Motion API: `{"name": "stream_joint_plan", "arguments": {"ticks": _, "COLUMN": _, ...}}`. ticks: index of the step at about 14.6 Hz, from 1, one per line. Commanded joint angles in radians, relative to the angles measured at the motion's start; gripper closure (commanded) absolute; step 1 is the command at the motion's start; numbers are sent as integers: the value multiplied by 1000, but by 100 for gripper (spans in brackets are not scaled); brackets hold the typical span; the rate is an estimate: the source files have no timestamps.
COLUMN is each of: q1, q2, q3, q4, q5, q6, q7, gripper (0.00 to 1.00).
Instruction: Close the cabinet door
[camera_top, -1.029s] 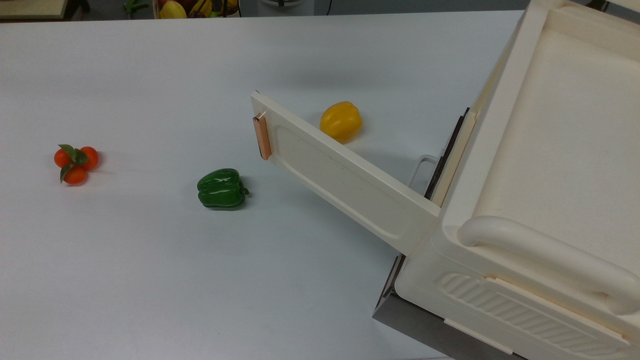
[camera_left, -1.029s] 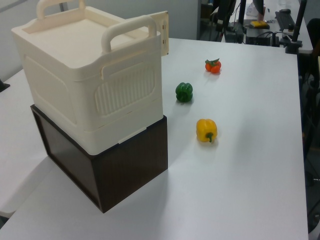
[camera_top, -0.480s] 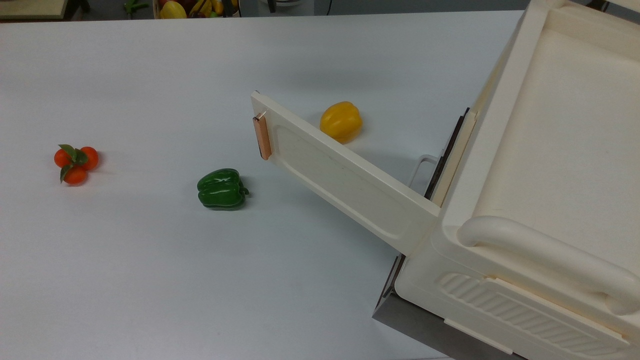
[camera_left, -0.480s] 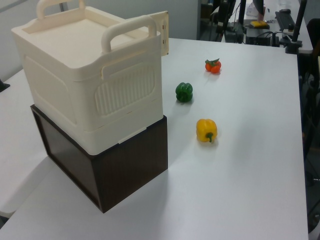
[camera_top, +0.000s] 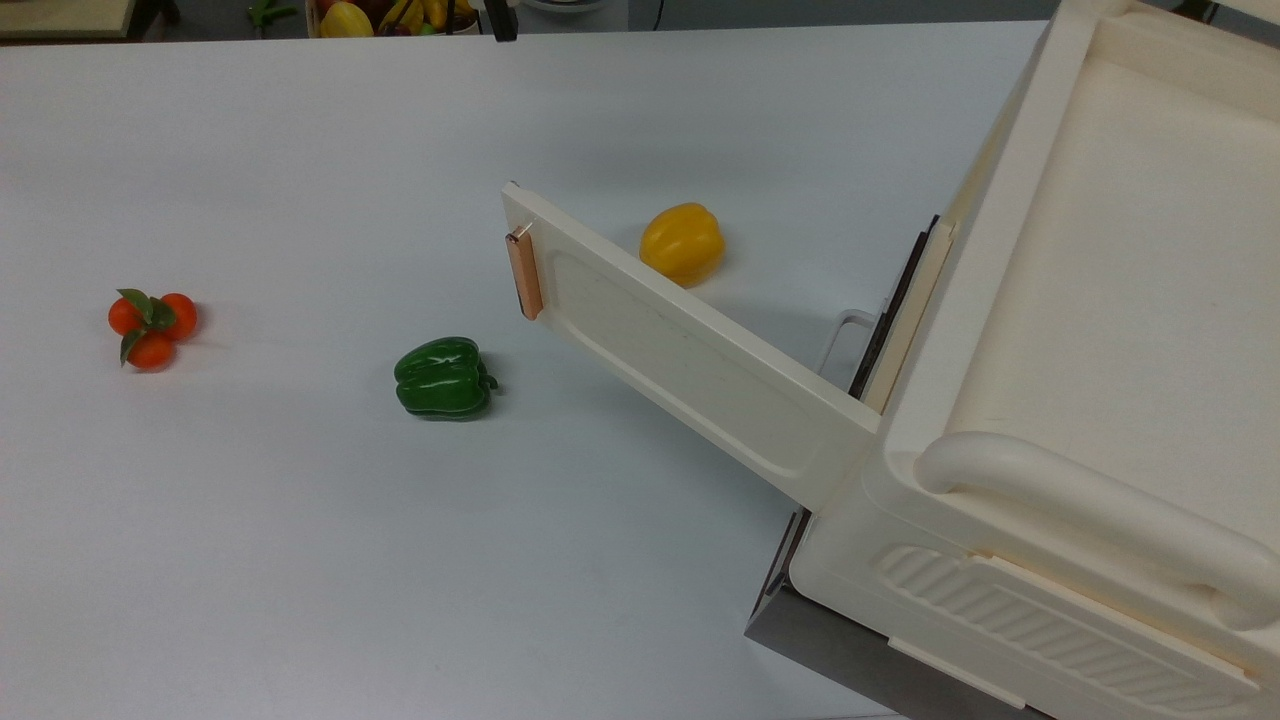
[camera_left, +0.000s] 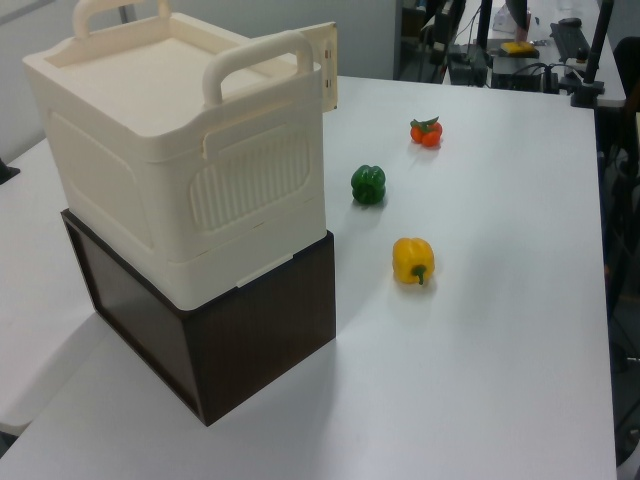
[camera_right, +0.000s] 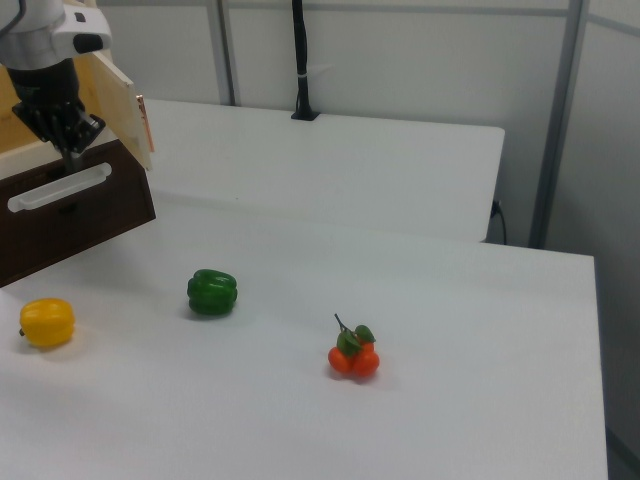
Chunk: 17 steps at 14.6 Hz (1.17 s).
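Fingers (camera_right: 71, 153) are pressing together at the tips, clasping nothing. The gripper (camera_right: 72, 160) is hanging in the right view's upper left, pointing down just above a white bar handle (camera_right: 58, 188) on the dark base (camera_right: 90, 215).

The cabinet door (camera_top: 690, 350) is standing wide open, swinging out from the cabinet (camera_top: 1100, 250) toward the top view's centre; its copper handle (camera_top: 523, 272) is sitting at the free end. The cabinet is occupying the top view's right side.

On the white table (camera_top: 300, 560), a yellow pepper (camera_top: 682, 242) is lying behind the door, a green pepper (camera_top: 442, 377) in front of the free end, and an orange cluster (camera_top: 150, 325) far left.
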Motion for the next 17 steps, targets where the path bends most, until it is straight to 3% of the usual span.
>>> {"name": "stream_joint_plan", "arguments": {"ticks": 1, "q1": 6, "q2": 22, "q3": -25, "q4": -19, "q5": 83, "q6": 140, "q7": 2, "gripper": 100}}
{"name": "stream_joint_plan", "arguments": {"ticks": 4, "q1": 4, "q2": 45, "q3": -53, "q4": -12, "q5": 160, "q6": 272, "q7": 88, "gripper": 100}}
{"name": "stream_joint_plan", "arguments": {"ticks": 7, "q1": 4, "q2": 102, "q3": -58, "q4": -9, "q5": 211, "q6": 523, "q7": 187, "gripper": 100}}
{"name": "stream_joint_plan", "arguments": {"ticks": 9, "q1": 12, "q2": 155, "q3": -56, "q4": -9, "q5": 225, "q6": 683, "q7": 195, "gripper": 100}}
{"name": "stream_joint_plan", "arguments": {"ticks": 11, "q1": 12, "q2": 200, "q3": -58, "q4": -9, "q5": 286, "q6": 812, "q7": 200, "gripper": 100}}
{"name": "stream_joint_plan", "arguments": {"ticks": 17, "q1": 33, "q2": 295, "q3": -46, "q4": 34, "q5": 321, "q6": 906, "q7": 200, "gripper": 100}}
